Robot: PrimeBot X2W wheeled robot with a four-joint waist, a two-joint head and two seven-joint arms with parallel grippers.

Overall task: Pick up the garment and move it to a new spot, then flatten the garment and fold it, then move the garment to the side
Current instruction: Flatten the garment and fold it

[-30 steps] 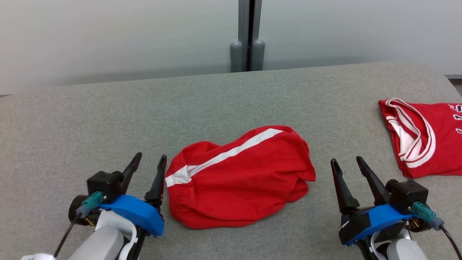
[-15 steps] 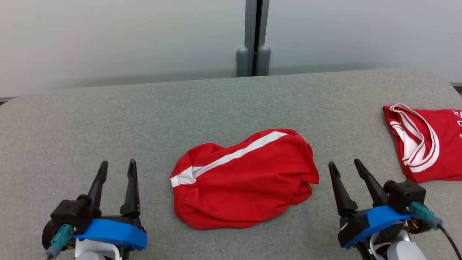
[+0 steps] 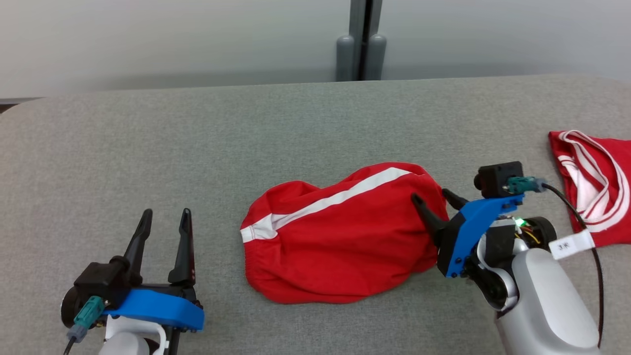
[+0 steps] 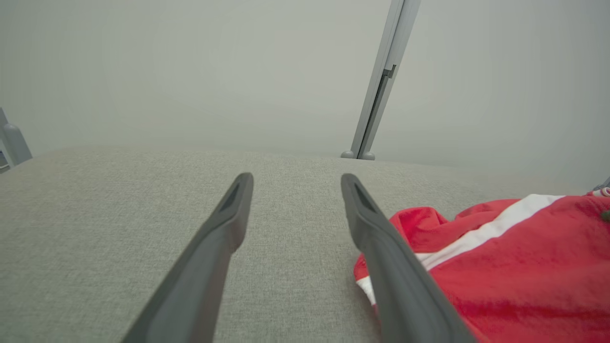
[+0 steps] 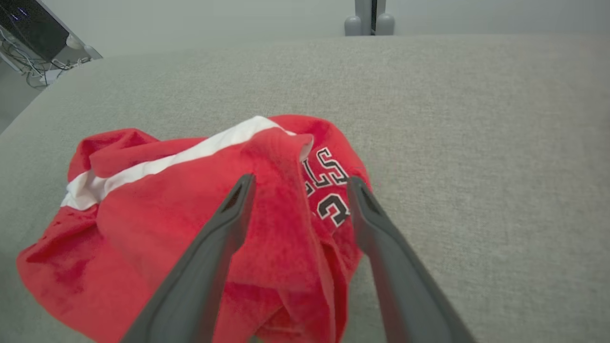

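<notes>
Red crumpled garment (image 3: 340, 236) (white stripe, black-edged lettering) on grey table (image 3: 197, 148)

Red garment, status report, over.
Right end effector open, straddling a fold of the crumpled red garment. Left end effector open, apart from it. Second red jersey apart, far right.

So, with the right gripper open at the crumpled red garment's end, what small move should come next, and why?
Probably close the right gripper on the red garment: in the right wrist view its open fingers straddle a raised fold, nothing pinched yet. The left gripper stands open, apart from the cloth.
</notes>
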